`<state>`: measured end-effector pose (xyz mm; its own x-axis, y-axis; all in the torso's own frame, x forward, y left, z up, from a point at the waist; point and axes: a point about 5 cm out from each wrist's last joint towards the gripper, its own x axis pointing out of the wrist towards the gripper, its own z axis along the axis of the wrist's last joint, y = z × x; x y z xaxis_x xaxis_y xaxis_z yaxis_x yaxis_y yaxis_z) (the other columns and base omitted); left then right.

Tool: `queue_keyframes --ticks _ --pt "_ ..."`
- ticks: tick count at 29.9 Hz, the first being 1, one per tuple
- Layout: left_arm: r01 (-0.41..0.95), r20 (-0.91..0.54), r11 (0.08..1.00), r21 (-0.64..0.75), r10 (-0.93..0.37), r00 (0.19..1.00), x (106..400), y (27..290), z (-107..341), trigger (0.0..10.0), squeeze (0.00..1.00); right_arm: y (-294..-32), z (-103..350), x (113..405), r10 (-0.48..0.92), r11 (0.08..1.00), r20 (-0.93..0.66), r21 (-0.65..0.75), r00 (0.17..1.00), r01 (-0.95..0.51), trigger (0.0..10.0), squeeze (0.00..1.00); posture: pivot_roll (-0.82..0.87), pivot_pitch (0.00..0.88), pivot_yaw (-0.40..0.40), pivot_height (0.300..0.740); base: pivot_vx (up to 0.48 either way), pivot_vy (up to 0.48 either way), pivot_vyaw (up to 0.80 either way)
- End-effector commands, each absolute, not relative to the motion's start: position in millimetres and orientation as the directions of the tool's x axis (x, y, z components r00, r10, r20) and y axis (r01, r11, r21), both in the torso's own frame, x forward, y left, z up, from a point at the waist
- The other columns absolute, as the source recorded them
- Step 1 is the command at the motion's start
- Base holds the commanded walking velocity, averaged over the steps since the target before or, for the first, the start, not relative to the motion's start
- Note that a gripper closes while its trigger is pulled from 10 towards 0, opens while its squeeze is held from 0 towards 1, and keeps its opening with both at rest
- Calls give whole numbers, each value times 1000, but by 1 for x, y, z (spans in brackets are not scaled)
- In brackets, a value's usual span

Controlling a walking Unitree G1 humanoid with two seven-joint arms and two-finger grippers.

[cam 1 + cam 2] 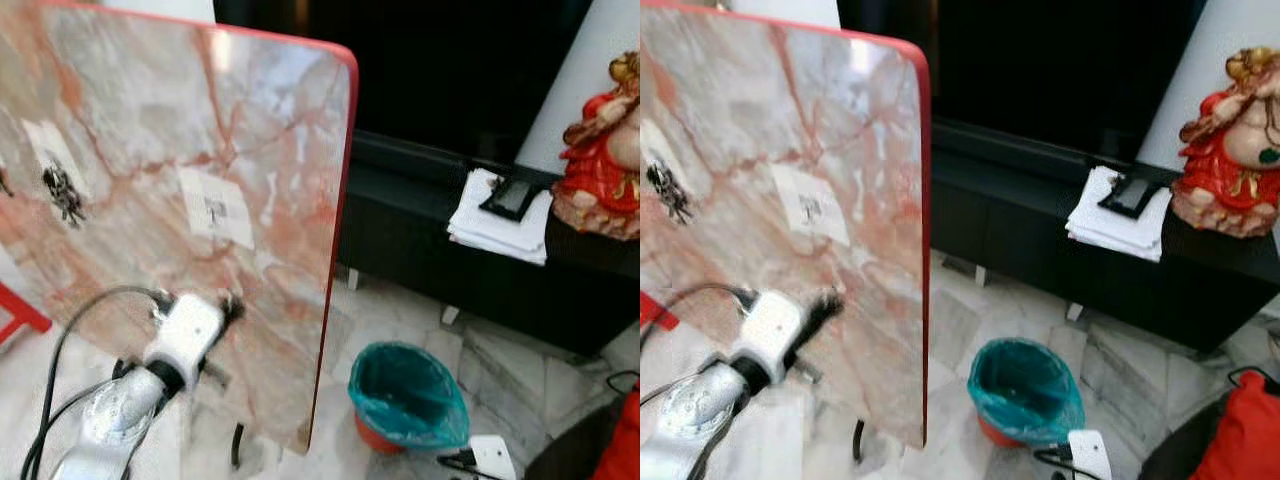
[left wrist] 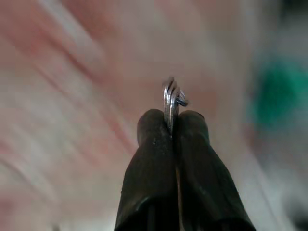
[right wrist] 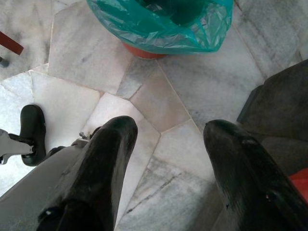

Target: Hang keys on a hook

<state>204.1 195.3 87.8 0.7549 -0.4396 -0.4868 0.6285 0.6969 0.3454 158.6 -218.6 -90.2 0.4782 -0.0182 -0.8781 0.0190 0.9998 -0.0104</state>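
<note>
My left gripper [image 2: 172, 126] is shut on a silver key ring [image 2: 171, 98], whose loop sticks out between the two black fingertips. In the eye views the left arm, with its white wrist [image 1: 185, 335], reaches up toward a tilted pink marble board with a red rim [image 1: 200, 140]. On the board a small dark hook [image 1: 213, 210] sits on a white square patch, and a bunch of dark keys [image 1: 64, 190] hangs on another patch further left. The left gripper [image 1: 232, 305] is just below the rightmost hook. My right gripper [image 3: 166, 144] hangs open above the marble floor.
An orange bin with a teal liner [image 1: 407, 395] stands on the floor right of the board. Behind it runs a low black cabinet [image 1: 420, 230] holding folded white papers [image 1: 500, 215] and a red figurine [image 1: 605, 150]. A red cushion [image 1: 1230, 430] lies at bottom right.
</note>
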Motion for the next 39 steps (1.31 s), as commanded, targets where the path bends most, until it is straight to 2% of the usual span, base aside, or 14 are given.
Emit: queue_keyframes --ticks 1,2,4,5,6,9,10,17,22,29,34,36,38,39 --pt "699 -605 649 299 -437 665 192 194 69 10000 0 -221 -90 158 -25 1000 -878 -16 479 22 10000 0 50 0 -91 740 0 0 0" --pt "722 -693 644 252 -401 599 182 198 55 10000 0 -221 -90 158 -25 1000 -878 -16 479 23 10000 0 50 0 -91 740 0 0 0" --pt "730 -725 641 238 -382 572 179 199 50 10000 0 -220 -90 158 -25 1000 -878 -15 479 24 10000 0 49 0 -90 740 0 0 0" --pt "754 -783 620 217 -351 514 172 203 40 10000 0 -220 -90 158 -25 1000 -878 -15 479 25 10000 0 49 0 -90 740 0 0 0" --pt "778 -839 598 194 -310 447 164 208 29 10000 0 -220 -90 158 -26 1000 -877 -15 479 27 10000 0 49 0 -90 740 0 0 0" --pt "903 -976 425 69 -160 150 127 230 2 10000 0 -220 -90 158 -29 999 -877 -13 480 37 10000 0 41 0 -82 740 0 0 0" --pt "911 -983 410 44 -147 113 123 233 1 10000 0 -220 -90 158 -30 999 -877 -13 480 39 10000 0 41 0 -82 740 0 0 0" --pt "907 -990 414 77 -80 120 134 242 3 10000 0 -220 -91 157 -34 999 -876 -11 480 51 10000 0 43 0 -81 740 0 0 0" --pt "896 -981 409 173 -11 194 150 248 7 10000 0 -220 -91 157 -35 999 -876 -10 481 54 10000 0 39 0 -83 740 0 0 0" --pt "900 -977 387 202 22 210 158 252 15 10000 0 -220 -90 157 -35 999 -876 -10 481 53 10000 0 41 0 -89 740 0 0 0" --pt "971 -982 166 173 -51 184 157 248 24 10000 0 -221 -90 158 -34 999 -875 -10 482 52 10000 0 43 0 -92 740 0 0 0" --pt "976 -983 134 170 -45 178 157 249 25 10000 0 -221 -90 158 -34 999 -875 -10 483 53 10000 0 43 0 -92 740 0 0 0" --pt "974 -975 89 207 -57 213 161 249 27 10000 0 -220 -90 158 -34 999 -874 -10 484 53 10000 0 44 0 -92 740 0 0 0" --pt "956 -952 44 289 -91 292 172 246 30 10000 0 -220 -90 158 -34 999 -873 -9 486 53 10000 0 45 0 -92 740 0 0 0"
